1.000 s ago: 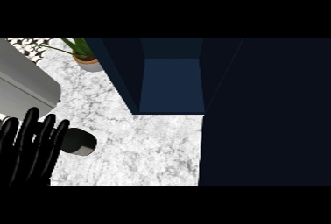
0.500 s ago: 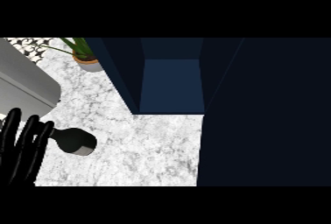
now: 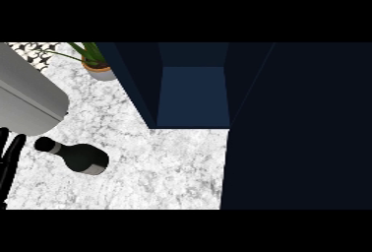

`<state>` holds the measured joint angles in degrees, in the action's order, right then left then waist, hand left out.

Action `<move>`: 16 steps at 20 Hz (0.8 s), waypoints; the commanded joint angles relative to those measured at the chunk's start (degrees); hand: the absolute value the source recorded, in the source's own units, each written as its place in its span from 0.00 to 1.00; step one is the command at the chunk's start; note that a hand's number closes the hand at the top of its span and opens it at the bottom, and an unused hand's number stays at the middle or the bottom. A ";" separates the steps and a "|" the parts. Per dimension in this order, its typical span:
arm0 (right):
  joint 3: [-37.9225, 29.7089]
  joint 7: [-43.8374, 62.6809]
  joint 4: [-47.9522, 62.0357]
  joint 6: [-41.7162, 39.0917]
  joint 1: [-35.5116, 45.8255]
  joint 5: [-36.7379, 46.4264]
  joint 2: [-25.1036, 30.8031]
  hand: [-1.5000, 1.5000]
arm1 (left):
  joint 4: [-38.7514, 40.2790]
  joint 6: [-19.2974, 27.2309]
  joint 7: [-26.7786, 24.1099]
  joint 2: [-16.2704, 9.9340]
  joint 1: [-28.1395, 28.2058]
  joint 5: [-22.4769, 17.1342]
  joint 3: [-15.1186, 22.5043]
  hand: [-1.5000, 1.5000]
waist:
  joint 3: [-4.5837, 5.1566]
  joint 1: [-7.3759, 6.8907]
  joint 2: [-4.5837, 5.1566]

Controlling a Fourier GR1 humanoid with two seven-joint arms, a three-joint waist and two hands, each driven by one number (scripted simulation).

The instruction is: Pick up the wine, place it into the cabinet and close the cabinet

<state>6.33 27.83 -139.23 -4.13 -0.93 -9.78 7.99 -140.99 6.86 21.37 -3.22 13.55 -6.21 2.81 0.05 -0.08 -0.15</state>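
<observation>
1. At 9 o'clock, at the left edge, a few black fingers of the left hand [image 3: 10, 156] show, straight and holding nothing.
2. Just beside them the wine bottle [image 3: 78, 156] stands on the white marble counter [image 3: 167, 172].
3. At 12 o'clock the dark blue cabinet [image 3: 193, 96] stands open.
4. At 10 o'clock sits a grey box [image 3: 25, 96].
5. At 11 o'clock, farthest away, stands a potted plant [image 3: 96, 66].
</observation>
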 commanded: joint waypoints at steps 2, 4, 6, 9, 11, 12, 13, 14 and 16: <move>-0.46 4.13 -5.76 0.24 0.67 -1.78 0.60 0.00 | -2.16 -1.29 3.06 -1.67 -2.96 -10.76 -8.84 0.00 | -0.01 0.07 0.05; 2.08 2.34 -5.50 0.79 -1.33 0.94 -1.06 0.00 | 0.90 -1.84 2.46 -2.22 -5.00 -12.80 -12.56 0.00 | 0.00 0.17 0.04; -1.79 9.00 -8.06 3.00 4.49 -2.11 0.85 0.00 | -0.59 -2.38 2.02 -0.71 -2.27 -10.61 -10.35 0.00 | 0.02 -0.08 -0.02; -1.59 7.04 -8.86 1.48 0.68 -2.81 0.47 0.00 | 1.96 -4.90 0.31 -0.43 -0.49 -16.31 -15.60 0.00 | 0.04 -0.13 -0.16; -2.82 6.58 -10.26 0.46 -1.14 -3.41 0.98 0.00 | 8.29 -6.12 -2.00 -0.43 -1.84 -14.28 -16.33 0.00 | 0.00 0.32 -0.04; -3.86 4.55 -7.16 -0.47 0.93 -5.05 0.95 0.00 | 8.22 -6.60 0.92 -1.63 -2.73 -17.16 -17.00 0.00 | -0.02 0.19 0.01; 0.39 5.88 -8.99 1.11 -0.40 -0.29 -0.69 0.00 | 6.33 -6.43 2.32 -2.03 -2.25 -17.84 -17.89 0.00 | -0.02 0.12 -0.02; -3.33 7.84 -10.24 1.31 0.96 -3.52 0.90 0.00 | 10.54 -9.78 -2.14 -1.52 -0.18 -20.85 -20.13 0.00 | 0.03 0.12 -0.07; -4.83 7.04 -6.58 0.04 2.31 -5.31 1.07 0.00 | 11.23 -9.80 -0.93 -2.23 -1.40 -20.60 -20.81 0.00 | -0.03 0.04 0.06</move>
<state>3.97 31.70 -140.17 -3.97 1.88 -9.42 8.67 -131.98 -0.64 21.10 -5.08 11.68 -23.17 -15.43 0.05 0.04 -0.17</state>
